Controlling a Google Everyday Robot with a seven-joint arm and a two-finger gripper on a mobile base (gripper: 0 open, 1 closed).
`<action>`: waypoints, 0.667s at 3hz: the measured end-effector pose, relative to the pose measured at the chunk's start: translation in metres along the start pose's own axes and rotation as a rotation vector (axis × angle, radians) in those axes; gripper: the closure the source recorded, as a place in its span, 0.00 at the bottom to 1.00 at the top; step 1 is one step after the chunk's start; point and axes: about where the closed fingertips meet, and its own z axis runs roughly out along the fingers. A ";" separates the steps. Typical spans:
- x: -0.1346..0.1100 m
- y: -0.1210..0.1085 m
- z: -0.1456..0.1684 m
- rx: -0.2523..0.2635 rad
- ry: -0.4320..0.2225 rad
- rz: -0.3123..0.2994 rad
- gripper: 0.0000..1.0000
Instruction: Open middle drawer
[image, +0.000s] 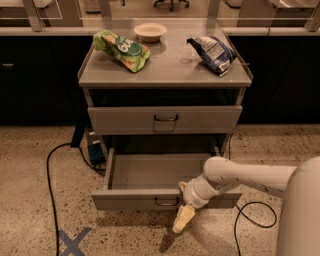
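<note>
The middle drawer (150, 172) is pulled well out of the grey cabinet, and its inside looks empty. Its flat grey front panel (130, 201) has a small dark wire pull (167, 202). My gripper (183, 218) hangs just in front of and below that panel, right of the pull, pointing down at the floor. It is not holding the pull. My white arm (240, 177) reaches in from the right across the drawer's front right corner. The taller-fronted drawer (165, 120) above is closed. The lowest drawer is hidden under the open one.
On the cabinet top (167, 67) lie a green chip bag (121, 50), a white bowl (150, 31) and a blue chip bag (213, 53). A black cable (50, 172) runs over the speckled floor at left, and another cable (255, 220) at right. A blue tape cross (72, 242) marks the floor.
</note>
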 end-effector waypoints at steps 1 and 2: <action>0.012 0.049 -0.009 -0.038 -0.003 -0.003 0.00; 0.012 0.049 -0.009 -0.038 -0.003 -0.003 0.00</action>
